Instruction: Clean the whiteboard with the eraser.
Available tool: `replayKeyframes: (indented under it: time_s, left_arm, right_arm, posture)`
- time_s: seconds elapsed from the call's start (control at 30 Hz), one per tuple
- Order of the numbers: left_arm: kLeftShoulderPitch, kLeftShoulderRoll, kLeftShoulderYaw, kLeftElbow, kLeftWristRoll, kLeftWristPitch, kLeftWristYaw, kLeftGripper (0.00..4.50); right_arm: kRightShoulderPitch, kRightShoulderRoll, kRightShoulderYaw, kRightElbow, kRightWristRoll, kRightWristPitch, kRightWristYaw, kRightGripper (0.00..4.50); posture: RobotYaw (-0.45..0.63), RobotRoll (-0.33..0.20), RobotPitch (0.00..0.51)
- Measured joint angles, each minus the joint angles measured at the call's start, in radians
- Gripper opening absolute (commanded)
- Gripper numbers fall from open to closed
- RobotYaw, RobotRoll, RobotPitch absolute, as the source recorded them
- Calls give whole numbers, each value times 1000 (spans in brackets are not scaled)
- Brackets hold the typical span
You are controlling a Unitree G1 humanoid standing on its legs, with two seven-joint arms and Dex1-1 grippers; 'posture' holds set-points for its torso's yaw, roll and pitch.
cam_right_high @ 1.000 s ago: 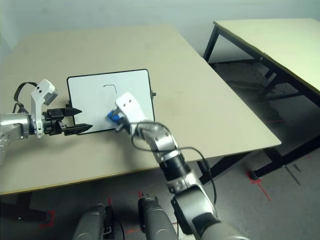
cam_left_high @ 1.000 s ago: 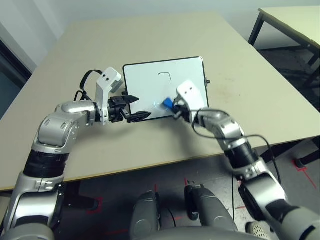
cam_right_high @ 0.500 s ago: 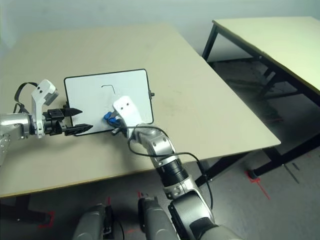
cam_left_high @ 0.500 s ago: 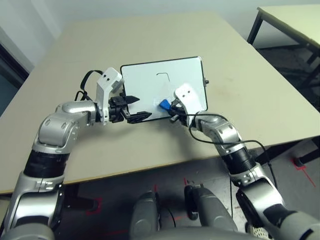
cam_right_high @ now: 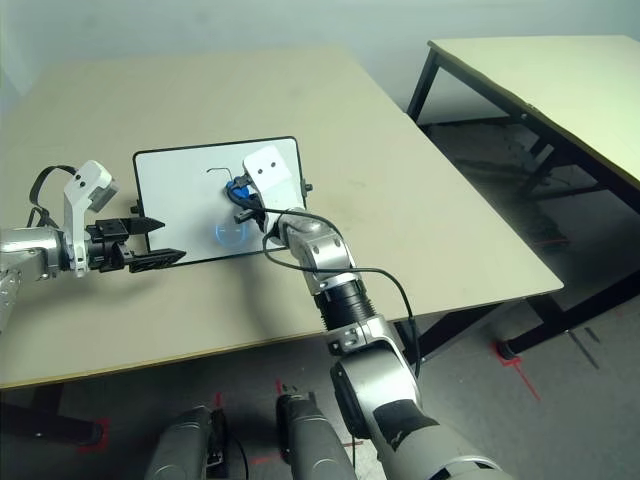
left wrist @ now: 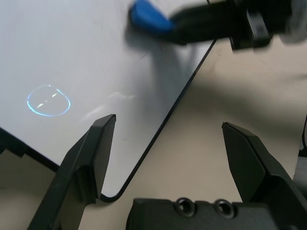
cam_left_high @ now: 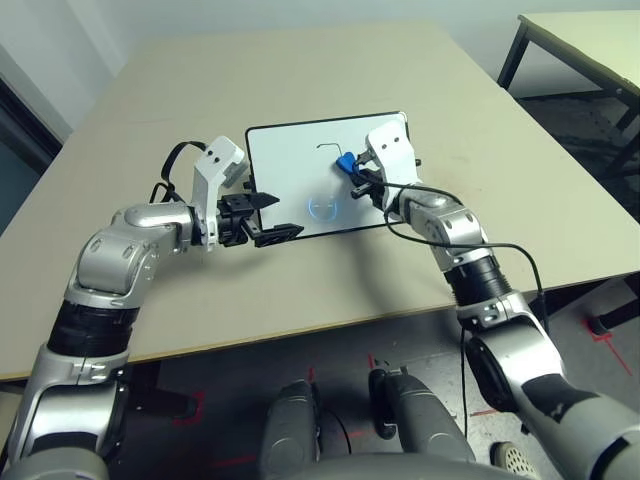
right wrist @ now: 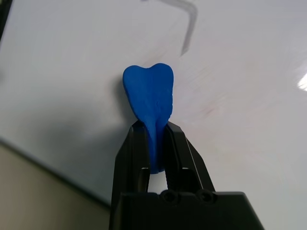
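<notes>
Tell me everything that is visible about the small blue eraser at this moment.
The small bright blue eraser is an oblong block that looks soft: the two black fingers of the right hand pinch it so hard that its free end bulges into two rounded lobes. It sits over the white board with the thin black frame, casting a shadow on it, just short of a dark hooked pen line. Whether it presses on the board cannot be told. The left hand is apart from it.
</notes>
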Motion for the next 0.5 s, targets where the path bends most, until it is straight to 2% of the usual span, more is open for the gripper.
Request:
replayKeyframes:
  time_s: [0.1, 0.23, 0.3, 0.4, 0.5]
  left_arm:
    - [1, 0, 0, -3, -4, 1, 1, 4500]
    - [1, 0, 0, -3, -8, 1, 2, 4500]
    - [1, 0, 0, -3, -13, 1, 2, 4500]
    - [1, 0, -1, -3, -15, 1, 2, 4500]
    - [2, 0, -1, -3, -15, 1, 2, 4500]
  right_arm:
    - [76, 0, 57, -79, 0, 60, 21, 387]
    - [76, -1, 66, -87, 0, 70, 22, 386]
    - [30, 3, 48, -40, 2, 48, 15, 386]
    - [-72, 0, -37, 53, 0, -11, -43, 386]
    - [-113, -1, -89, 113, 0, -57, -70, 386]
  posture:
    - [-5, 0, 135]
    - [-9, 0, 134]
    - [-10, 0, 134]
    - [-12, 0, 134]
    - [-12, 0, 135]
